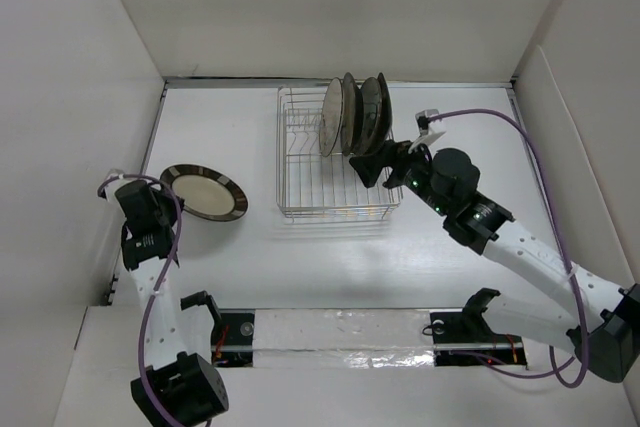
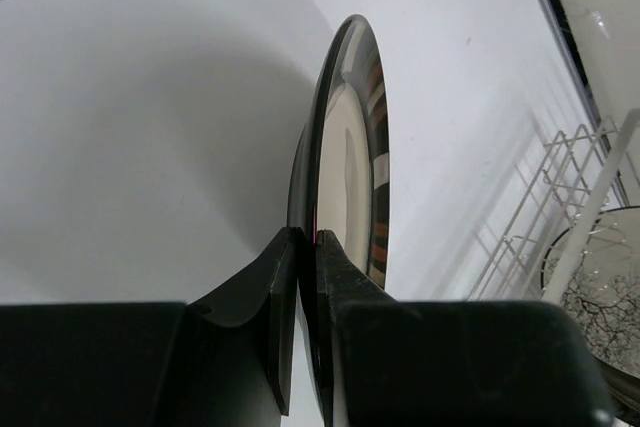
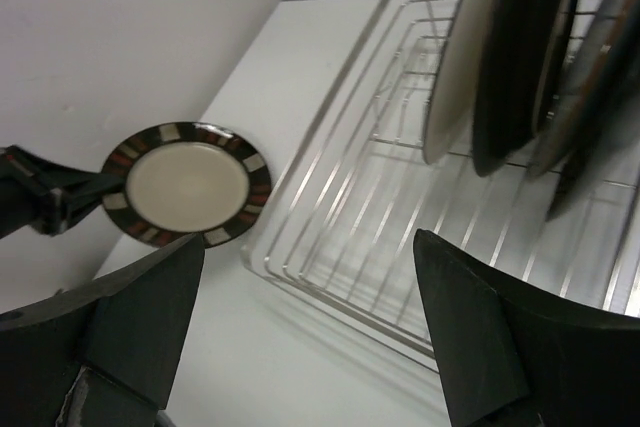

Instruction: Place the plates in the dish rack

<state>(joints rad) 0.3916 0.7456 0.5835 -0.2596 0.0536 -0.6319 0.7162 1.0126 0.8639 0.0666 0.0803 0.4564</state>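
Between L fingers (image 2: 300,247): brown-rim plate (image 2: 350,167) (nr rack (image 1: 335,187))

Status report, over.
Left gripper shut on brown-rimmed plate, left of rack. Right gripper open at rack. Other plates racked upright. Nothing between.

I count five plates in all. Four plates (image 1: 352,115) stand on edge in the single wire dish rack (image 1: 300,182) near the far edge, and one cream brown-rimmed plate (image 1: 204,192) is toward the left edge. There are two robot arms, the left arm (image 1: 152,257) and the right arm (image 1: 525,252).
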